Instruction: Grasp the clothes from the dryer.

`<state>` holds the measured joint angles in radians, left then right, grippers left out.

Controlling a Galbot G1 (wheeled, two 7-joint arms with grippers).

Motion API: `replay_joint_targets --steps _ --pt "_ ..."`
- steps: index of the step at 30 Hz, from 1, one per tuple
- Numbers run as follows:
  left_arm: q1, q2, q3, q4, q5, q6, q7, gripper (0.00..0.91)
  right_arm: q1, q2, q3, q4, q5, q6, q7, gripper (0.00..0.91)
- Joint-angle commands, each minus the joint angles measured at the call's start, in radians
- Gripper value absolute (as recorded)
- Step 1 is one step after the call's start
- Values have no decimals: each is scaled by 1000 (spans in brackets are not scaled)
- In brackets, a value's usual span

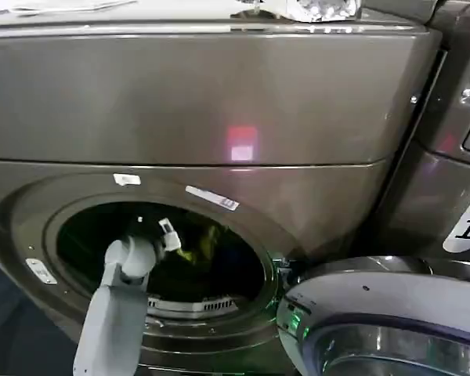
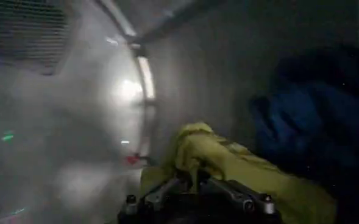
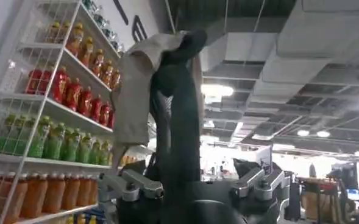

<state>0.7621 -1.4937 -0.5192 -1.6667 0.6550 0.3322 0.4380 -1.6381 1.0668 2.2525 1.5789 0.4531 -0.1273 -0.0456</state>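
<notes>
Dryer (image 1: 219,110) porthole stands open, its round door (image 1: 392,329) swung aside at the lower right of the opening. Left arm reaches through the porthole into the drum; inside, the left gripper (image 2: 196,178) has its fingers (image 2: 237,192) pinched onto a yellow-green garment (image 2: 228,164), with a dark blue cloth (image 2: 313,122) just beside it. Right gripper (image 3: 185,109) is raised away from the dryer, fingers spread open and empty, with shelves of bottled drinks (image 3: 51,115) behind.

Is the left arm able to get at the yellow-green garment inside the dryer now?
Probably yes. The left pincer is already inside the dryer through the open porthole, right at the yellow-green garment, with nothing between them. A dark blue cloth lies beside the garment, not in the way.
</notes>
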Motion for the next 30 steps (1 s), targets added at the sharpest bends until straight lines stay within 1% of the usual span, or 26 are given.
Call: replay_joint_targets --steps 1,3,4,11,13,26,27,29,30 --pt "33 -76 -1 -77 -432 125 -530 0 -5 9 14 21 11 -26 -30 907" --pt "43 -80 -5 -83 -458 119 -554 0 -9 10 6 24 28 -11 -23 907" --pt "45 -79 -4 -86 -465 121 -560 0 -10 12 -2 23 33 17 -22 907" --pt "45 -76 -7 -114 -473 125 -577 0 -4 14 1 24 35 11 -8 907" --pt "41 -77 -8 -115 -480 118 -596 0 -5 13 2 23 35 12 -9 907" --pt "40 -71 5 -110 -474 118 -569 0 -5 11 4 16 35 11 -18 907" --pt "40 -72 5 -109 -473 120 -568 0 -5 12 5 21 35 8 -21 907" --pt "44 -72 6 -112 -472 120 -565 0 -3 16 8 39 35 -39 -33 907" --pt "45 -72 6 -115 -472 122 -562 0 -1 17 10 45 39 -48 -35 907"
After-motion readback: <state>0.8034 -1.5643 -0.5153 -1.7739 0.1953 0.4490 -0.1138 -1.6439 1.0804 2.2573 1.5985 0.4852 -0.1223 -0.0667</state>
